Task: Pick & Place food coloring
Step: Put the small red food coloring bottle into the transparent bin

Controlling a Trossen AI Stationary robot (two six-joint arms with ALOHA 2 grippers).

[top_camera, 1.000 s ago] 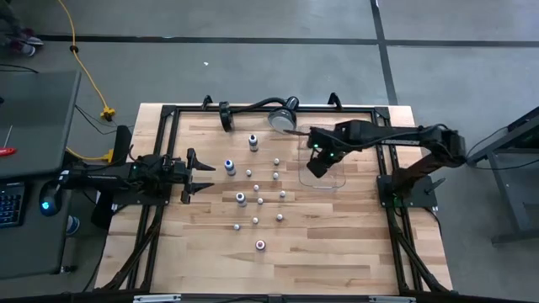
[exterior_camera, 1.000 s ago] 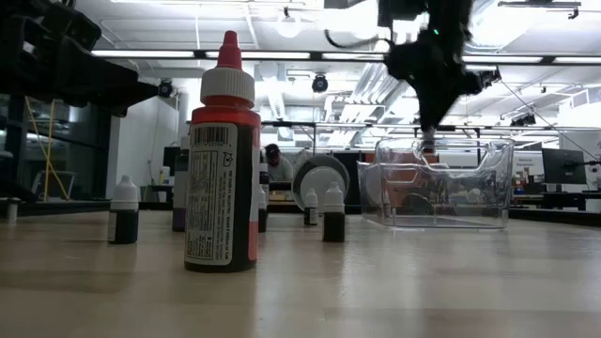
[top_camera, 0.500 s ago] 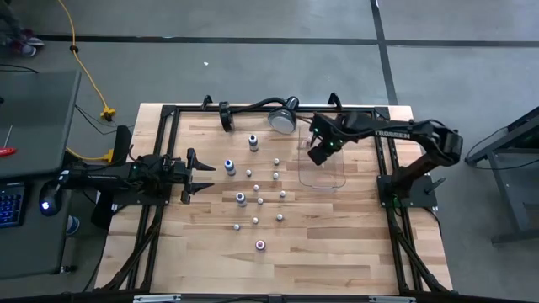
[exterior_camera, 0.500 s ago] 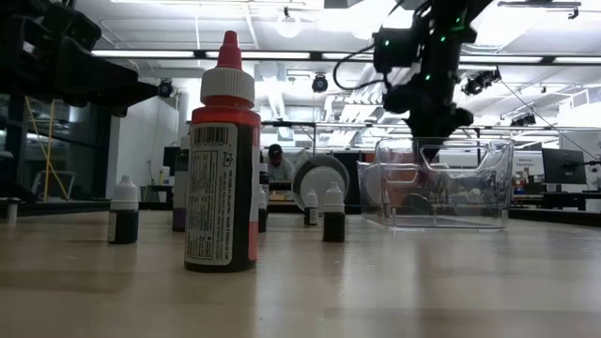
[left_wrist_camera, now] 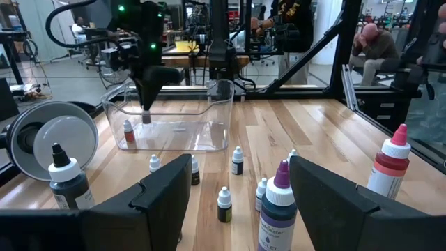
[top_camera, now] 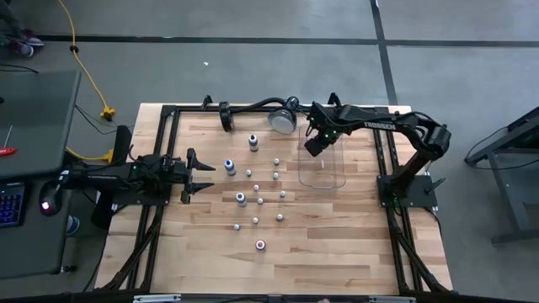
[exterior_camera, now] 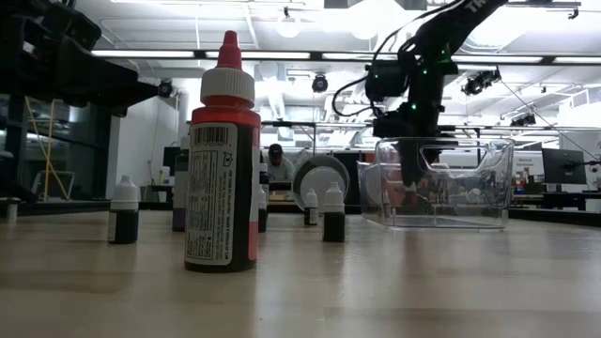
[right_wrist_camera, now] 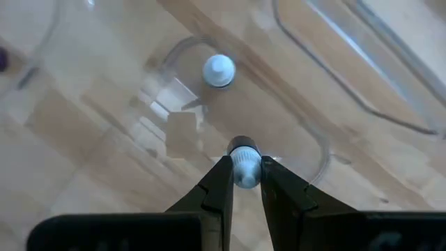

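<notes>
Red bottle [exterior_camera: 222, 178], white cap; clear tray [exterior_camera: 441, 183].

About fifteen bottles [top_camera: 260, 245], one tray [top_camera: 322, 183], one lamp [top_camera: 283, 119]

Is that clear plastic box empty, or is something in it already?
Not empty. One small white-capped bottle stands upright in the clear plastic tray; the right gripper holds a second bottle over it.

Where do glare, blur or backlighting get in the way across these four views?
Low view: bright ceiling lights backlight the right gripper to a silhouette, and the near red food coloring bottle looms large. Right wrist view: the clear plastic tray throws pale reflections. Left wrist view: the left gripper's fingers look soft. High view: even light.
</notes>
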